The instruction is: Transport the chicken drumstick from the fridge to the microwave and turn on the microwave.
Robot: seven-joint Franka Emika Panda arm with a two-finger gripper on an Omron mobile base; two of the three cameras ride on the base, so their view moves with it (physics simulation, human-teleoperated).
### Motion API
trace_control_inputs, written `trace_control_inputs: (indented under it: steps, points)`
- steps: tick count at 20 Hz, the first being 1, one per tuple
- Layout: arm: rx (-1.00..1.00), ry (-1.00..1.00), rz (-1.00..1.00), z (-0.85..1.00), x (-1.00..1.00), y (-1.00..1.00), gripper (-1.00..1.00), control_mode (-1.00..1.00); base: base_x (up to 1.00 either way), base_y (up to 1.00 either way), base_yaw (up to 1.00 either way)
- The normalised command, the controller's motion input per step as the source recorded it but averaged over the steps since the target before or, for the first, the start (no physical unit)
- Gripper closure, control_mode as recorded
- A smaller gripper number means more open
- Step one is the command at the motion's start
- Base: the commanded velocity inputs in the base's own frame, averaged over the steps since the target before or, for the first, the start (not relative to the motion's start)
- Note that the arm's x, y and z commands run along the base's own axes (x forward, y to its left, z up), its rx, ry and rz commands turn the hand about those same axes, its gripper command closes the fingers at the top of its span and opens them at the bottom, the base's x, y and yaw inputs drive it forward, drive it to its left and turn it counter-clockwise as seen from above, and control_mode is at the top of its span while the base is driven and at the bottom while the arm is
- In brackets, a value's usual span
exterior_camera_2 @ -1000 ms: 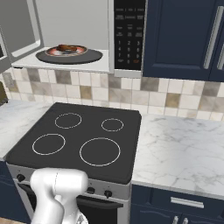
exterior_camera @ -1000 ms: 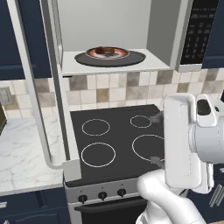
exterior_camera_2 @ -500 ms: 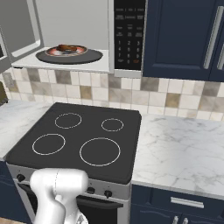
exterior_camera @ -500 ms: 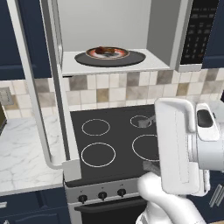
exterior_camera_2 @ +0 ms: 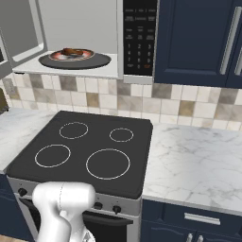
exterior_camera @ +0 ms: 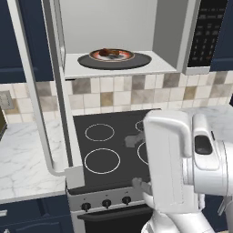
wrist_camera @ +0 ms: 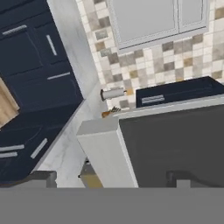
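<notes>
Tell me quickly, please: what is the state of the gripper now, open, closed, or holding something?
Gripper: its two dark tips stand far apart, so it is open, and nothing is between them.

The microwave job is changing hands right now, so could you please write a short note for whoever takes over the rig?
Gripper: its dark fingers rise at the bottom of the hand view, nothing visible between them; open or shut cannot be told.
Things: the chicken drumstick lies on the red-and-white plate on the turntable inside the microwave. The microwave door stands wide open over the stovetop.
Done: drumstick delivered to the microwave.
Left: swing the door shut, then press the start button on the black button panel.
</notes>
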Motion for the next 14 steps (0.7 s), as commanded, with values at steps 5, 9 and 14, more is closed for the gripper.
trace_control_inputs:
  steps: [5,9,14]
  points:
    - [0.0,-0.07,0.0,0.01,-0.23,0.48,-1.0,-1.0,0.0,0.0,0.0]
    - [0.0,0.0,0.0,0.07,-0.26,0.4,-1.0,-1.0,0.0,0.0,0.0]
    - [0.0,0.0,0.0,0.07,-0.13,0.49,-1.0,-1.0,0.0,0.0,0.0]
